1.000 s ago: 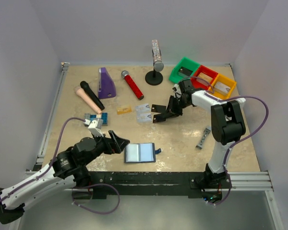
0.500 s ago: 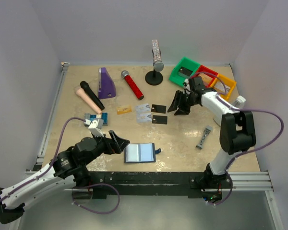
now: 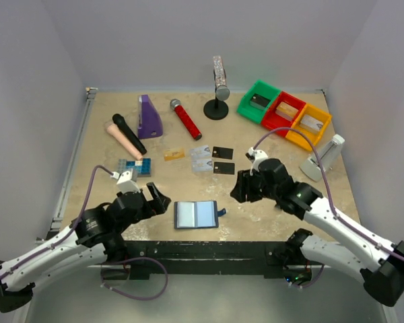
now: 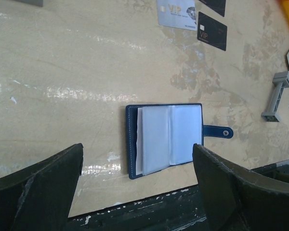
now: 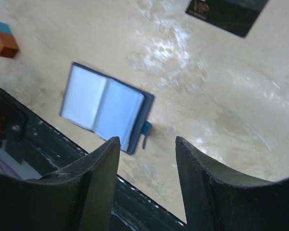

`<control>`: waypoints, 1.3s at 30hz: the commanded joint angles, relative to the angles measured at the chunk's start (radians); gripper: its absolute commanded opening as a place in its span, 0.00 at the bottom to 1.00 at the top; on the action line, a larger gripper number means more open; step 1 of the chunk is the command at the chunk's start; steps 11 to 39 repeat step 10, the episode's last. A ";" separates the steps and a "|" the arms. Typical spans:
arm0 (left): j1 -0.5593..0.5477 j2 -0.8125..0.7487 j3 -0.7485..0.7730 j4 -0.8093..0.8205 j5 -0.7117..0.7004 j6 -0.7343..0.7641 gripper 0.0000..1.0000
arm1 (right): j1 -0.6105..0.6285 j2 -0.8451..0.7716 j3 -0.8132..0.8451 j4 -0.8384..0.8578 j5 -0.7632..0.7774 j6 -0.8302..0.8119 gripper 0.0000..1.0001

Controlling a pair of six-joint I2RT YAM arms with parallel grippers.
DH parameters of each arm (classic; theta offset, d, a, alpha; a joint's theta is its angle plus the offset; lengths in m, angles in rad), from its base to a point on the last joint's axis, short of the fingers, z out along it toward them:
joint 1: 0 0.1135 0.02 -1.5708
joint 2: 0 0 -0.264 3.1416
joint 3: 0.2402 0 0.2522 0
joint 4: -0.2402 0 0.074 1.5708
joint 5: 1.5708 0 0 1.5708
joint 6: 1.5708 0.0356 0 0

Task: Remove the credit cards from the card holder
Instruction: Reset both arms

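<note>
The card holder [image 3: 196, 214] lying open, near edge

The left gripper [image 3: 158, 200] is hanging wide open just left of it; the right gripper [image 3: 238, 190] is hovering to its right, jaws parted, gripping nothing. The credit cards [image 3: 200, 159] are sitting farther back, apart from the holder

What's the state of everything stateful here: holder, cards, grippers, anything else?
holder: open flat, tab unsnapped, no card seen inside.
cards: five lying flat on the table, out of the holder.
left gripper: open, empty, left of the holder.
right gripper: open, empty, right of the holder.
mic: held in its stand.
</note>
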 commanded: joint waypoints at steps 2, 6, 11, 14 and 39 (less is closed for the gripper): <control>0.000 -0.036 -0.005 -0.051 -0.033 -0.061 1.00 | 0.163 -0.166 -0.093 -0.047 0.273 0.040 0.54; 0.000 -0.045 -0.011 -0.053 -0.034 -0.049 1.00 | 0.249 -0.227 -0.109 -0.081 0.345 0.052 0.54; 0.000 -0.032 0.019 -0.103 -0.063 -0.053 1.00 | 0.250 -0.243 -0.069 -0.106 0.342 0.043 0.56; 0.000 -0.032 0.019 -0.103 -0.063 -0.053 1.00 | 0.250 -0.243 -0.069 -0.106 0.342 0.043 0.56; 0.000 -0.032 0.019 -0.103 -0.063 -0.053 1.00 | 0.250 -0.243 -0.069 -0.106 0.342 0.043 0.56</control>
